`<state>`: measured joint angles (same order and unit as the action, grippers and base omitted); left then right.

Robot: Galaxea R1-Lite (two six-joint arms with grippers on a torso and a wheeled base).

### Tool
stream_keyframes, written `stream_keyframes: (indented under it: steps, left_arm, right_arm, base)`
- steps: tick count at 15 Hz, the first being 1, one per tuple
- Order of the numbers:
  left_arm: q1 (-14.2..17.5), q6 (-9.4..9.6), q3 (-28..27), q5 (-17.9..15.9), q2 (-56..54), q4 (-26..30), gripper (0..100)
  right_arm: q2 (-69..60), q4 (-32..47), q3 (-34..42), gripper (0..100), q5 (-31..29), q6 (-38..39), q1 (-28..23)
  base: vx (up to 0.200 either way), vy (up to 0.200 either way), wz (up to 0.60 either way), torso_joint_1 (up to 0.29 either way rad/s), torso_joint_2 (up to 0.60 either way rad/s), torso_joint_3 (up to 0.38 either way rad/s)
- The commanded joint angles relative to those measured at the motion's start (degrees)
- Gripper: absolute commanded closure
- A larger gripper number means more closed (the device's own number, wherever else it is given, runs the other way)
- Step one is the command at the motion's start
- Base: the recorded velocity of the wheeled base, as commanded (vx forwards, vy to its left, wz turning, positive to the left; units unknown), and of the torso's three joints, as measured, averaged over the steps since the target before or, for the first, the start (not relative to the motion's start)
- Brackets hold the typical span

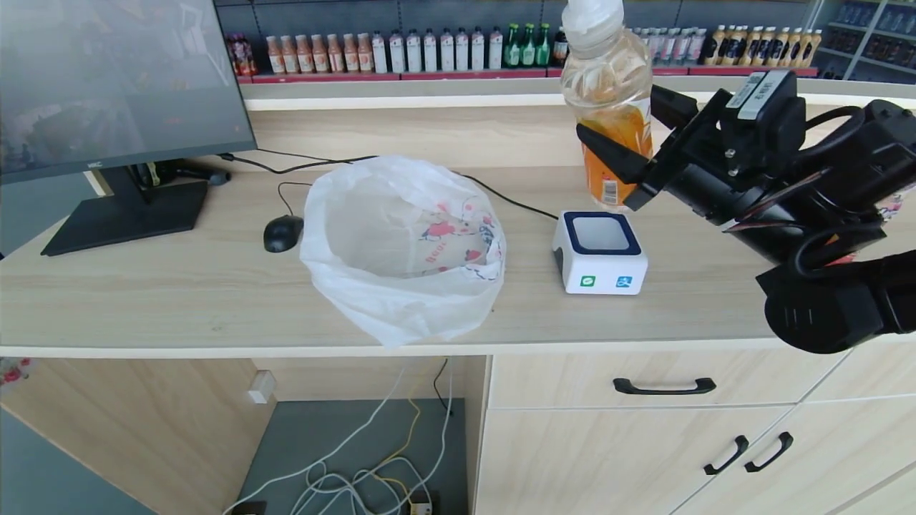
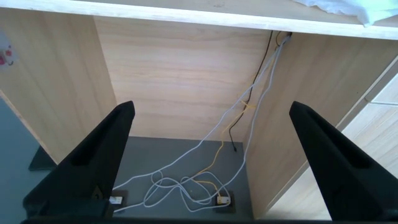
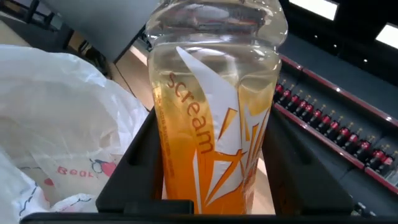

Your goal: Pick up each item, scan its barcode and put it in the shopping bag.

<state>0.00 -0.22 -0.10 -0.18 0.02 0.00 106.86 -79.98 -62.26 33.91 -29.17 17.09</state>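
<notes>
- Currently a clear bottle [image 1: 608, 93] with an orange label is pinched upright by the jaws of the right gripper [image 1: 633, 143], above the scanner [image 1: 600, 252].
- Jaws of the left gripper [image 2: 211, 155] are seen spread, in front of the counter [image 2: 186, 11].

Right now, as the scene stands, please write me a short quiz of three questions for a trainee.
1. True or false: the right gripper is shut on the clear plastic bottle with the orange label.
2. What lies on the robot's left of the white plastic shopping bag? A) black computer mouse B) white scanner box C) nothing
3. Fill in: the left gripper's jaws stand ____.
Key: 1 true; 2 A; 3 open.
</notes>
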Motion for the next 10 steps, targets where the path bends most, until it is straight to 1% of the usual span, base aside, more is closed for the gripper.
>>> stream_keyframes:
  steps: [1,4,5,7,10]
  left_arm:
    - [0.00,-0.04,0.01,0.01,-0.02,0.00,0]
    - [0.00,-0.04,0.01,0.01,-0.02,0.00,0]
    - [0.00,-0.04,0.01,0.01,-0.02,0.00,0]
    - [0.00,-0.04,0.01,0.01,-0.02,0.00,0]
    - [0.00,-0.04,0.01,0.01,-0.02,0.00,0]
  right_arm:
    - [0.54,0.00,-0.67,100,-0.08,-0.45,-0.30]
    - [0.28,0.35,-0.58,100,0.28,-5.98,-1.10]
    - [1.07,0.27,-0.50,100,0.98,-6.60,-1.01]
    - [2.30,0.35,-0.50,100,4.41,-8.36,-1.10]
    - [3.44,-0.35,1.35,100,5.81,-8.88,-1.71]
  base:
    - [0.000,0.000,0.00,0.000,0.00,0.000]
    - [0.000,0.000,0.00,0.000,0.00,0.000]
    - [0.000,0.000,0.00,0.000,0.00,0.000]
    - [0.000,0.000,0.00,0.000,0.00,0.000]
    - [0.000,0.000,0.00,0.000,0.00,0.000]
